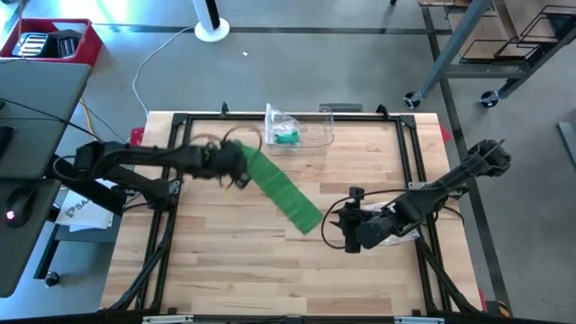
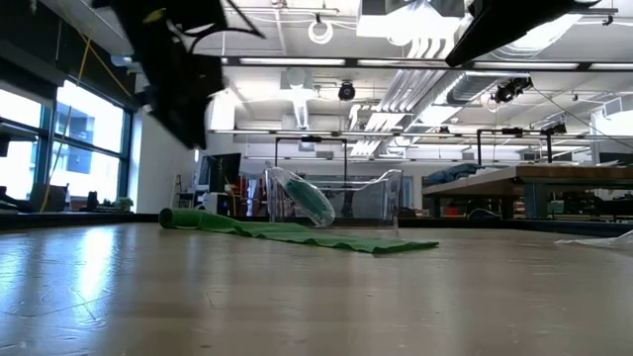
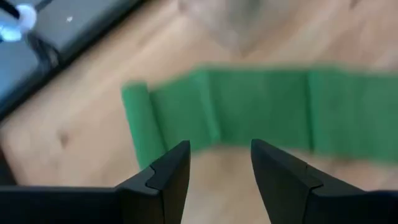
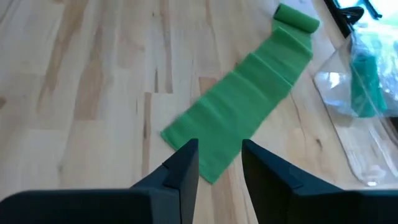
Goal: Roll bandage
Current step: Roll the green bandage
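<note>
A green bandage [image 1: 281,189] lies unrolled slantwise on the wooden table, flat on its underside. Its small rolled end [image 3: 135,124] is toward the far left, and its flat free end [image 4: 208,152] is near the middle. My left gripper [image 3: 219,168] hovers open above the table beside the rolled end [image 1: 241,155] and touches nothing. My right gripper [image 4: 219,163] stands open above the free end, clear of it. In the low view the bandage [image 2: 297,232] lies flat while both arms stay high above it.
A clear plastic bag [image 1: 301,130] with a green item inside lies at the table's far edge, just beyond the bandage. A black frame [image 1: 409,148] borders the table. Bare wood [image 1: 234,261] spreads across the near half.
</note>
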